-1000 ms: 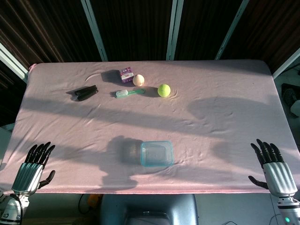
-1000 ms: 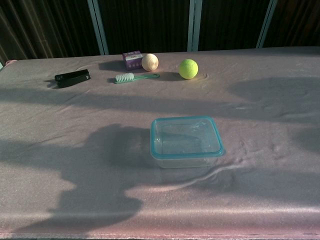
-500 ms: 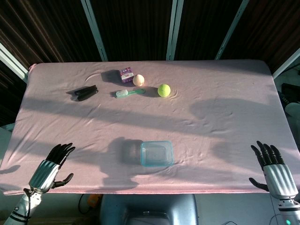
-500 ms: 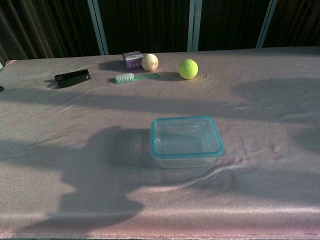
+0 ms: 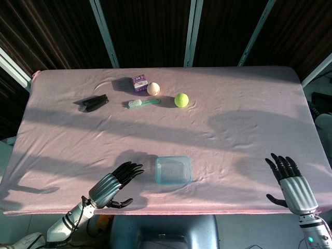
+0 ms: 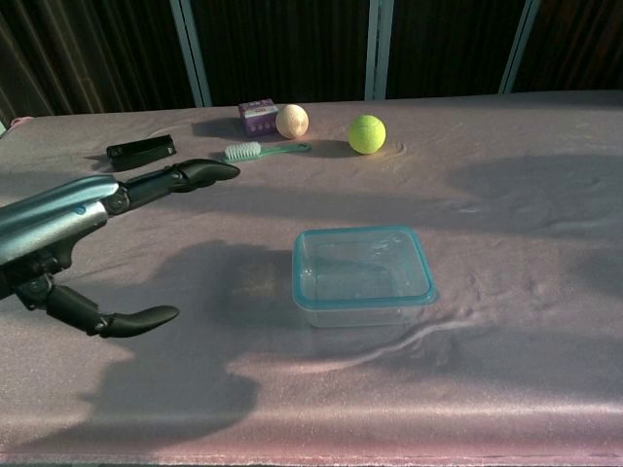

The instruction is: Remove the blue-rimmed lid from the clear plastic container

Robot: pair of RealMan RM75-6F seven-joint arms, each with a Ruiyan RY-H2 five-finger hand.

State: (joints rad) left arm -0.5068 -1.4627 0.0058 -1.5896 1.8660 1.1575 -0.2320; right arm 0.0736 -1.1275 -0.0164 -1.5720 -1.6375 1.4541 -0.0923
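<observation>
The clear plastic container (image 5: 173, 170) (image 6: 362, 277) sits near the table's front edge, with its blue-rimmed lid (image 5: 173, 167) (image 6: 361, 264) seated on top. My left hand (image 5: 111, 187) (image 6: 88, 229) hovers to the left of it, fingers stretched toward the container and thumb apart, holding nothing. A gap remains between the fingertips and the container. My right hand (image 5: 290, 187) is at the front right edge of the table, fingers spread, empty, far from the container; the chest view does not show it.
At the back of the pink cloth lie a black stapler (image 5: 93, 101) (image 6: 141, 151), a green brush (image 5: 142, 102) (image 6: 261, 150), a purple box (image 5: 139, 82) (image 6: 257, 116), a pale ball (image 5: 153, 88) (image 6: 291, 121) and a yellow-green tennis ball (image 5: 181, 99) (image 6: 366, 133).
My left hand has swept from the front left corner rightward toward the container and entered the chest view. The right hand shifted slightly inward. The container has not moved.
</observation>
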